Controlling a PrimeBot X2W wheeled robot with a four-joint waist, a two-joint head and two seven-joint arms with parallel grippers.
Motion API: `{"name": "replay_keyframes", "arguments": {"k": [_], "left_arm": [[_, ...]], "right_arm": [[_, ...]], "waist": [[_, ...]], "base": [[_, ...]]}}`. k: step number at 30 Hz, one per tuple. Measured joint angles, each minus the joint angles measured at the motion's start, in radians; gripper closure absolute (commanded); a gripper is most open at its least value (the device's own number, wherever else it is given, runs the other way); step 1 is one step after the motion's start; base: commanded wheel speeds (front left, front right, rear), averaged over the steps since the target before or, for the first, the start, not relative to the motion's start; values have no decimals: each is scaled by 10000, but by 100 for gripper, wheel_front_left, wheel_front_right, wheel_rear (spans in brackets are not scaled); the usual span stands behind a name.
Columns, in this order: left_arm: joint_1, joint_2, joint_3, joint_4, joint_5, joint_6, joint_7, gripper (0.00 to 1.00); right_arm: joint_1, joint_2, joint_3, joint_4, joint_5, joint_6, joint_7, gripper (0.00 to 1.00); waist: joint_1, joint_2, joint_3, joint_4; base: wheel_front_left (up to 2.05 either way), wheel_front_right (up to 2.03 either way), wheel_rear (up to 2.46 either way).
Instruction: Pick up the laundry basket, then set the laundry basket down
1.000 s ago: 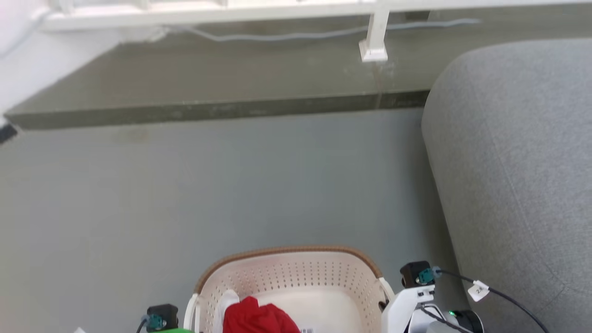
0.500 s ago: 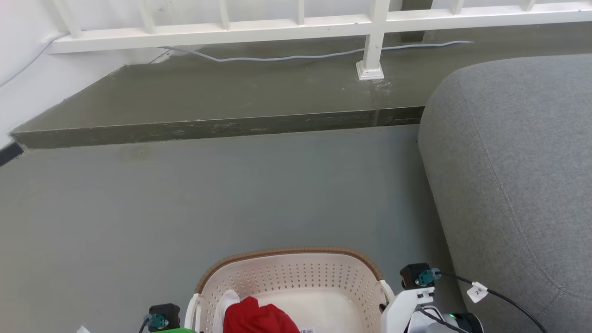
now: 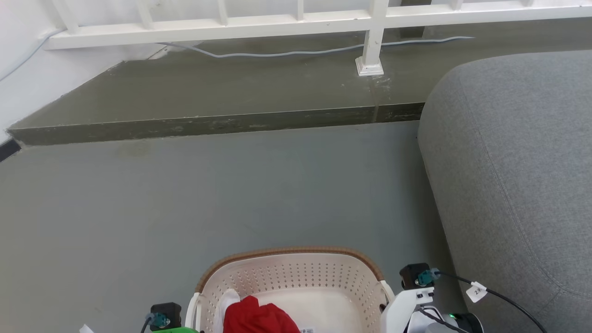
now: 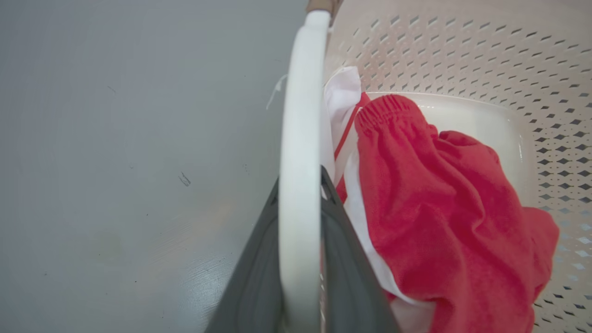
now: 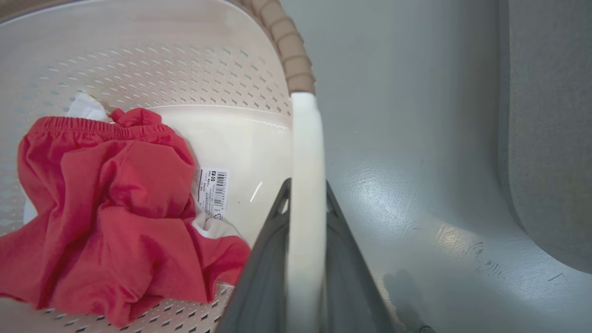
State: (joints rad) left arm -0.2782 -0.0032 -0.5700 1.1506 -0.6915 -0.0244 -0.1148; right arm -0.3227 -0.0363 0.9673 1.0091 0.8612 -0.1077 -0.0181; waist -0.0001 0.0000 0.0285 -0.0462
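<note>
Grey floor all round, sofa at 3 o'clock. At 6 o'clock, laundry basket, taken by both sides: left jaws clamped around left handle, right jaws around right handle. Probably stiff, light plastic, barely loaded with red garment; best carried level by those handles.

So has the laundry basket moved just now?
Cannot tell. The laundry basket keeps its spot in the head view while the step edge beyond shifted lower: the camera moved.

Head view shifted, white railing fuller in frame, step edge lower
</note>
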Motion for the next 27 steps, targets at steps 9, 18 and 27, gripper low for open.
{"name": "replay_keyframes", "arguments": {"k": [9, 18, 27], "left_arm": [[-1, 21, -134, -82, -194, 134, 0, 100], [-207, 48, -157, -267, -267, 347, -13, 100], [-1518, 75, -155, -328, -167, 522, -96, 100]], "right_arm": [[-132, -25, 146, 0, 119, -21, -33, 100], [-685, -42, 257, -13, 203, -86, -36, 100], [-2026, -107, 196, -50, 205, -163, -136, 100]], "waist": [[0, 0, 125, 4], [0, 0, 672, -25], [0, 0, 1654, -78]], "base": [[0, 0, 0], [0, 0, 0], [0, 0, 0]]}}
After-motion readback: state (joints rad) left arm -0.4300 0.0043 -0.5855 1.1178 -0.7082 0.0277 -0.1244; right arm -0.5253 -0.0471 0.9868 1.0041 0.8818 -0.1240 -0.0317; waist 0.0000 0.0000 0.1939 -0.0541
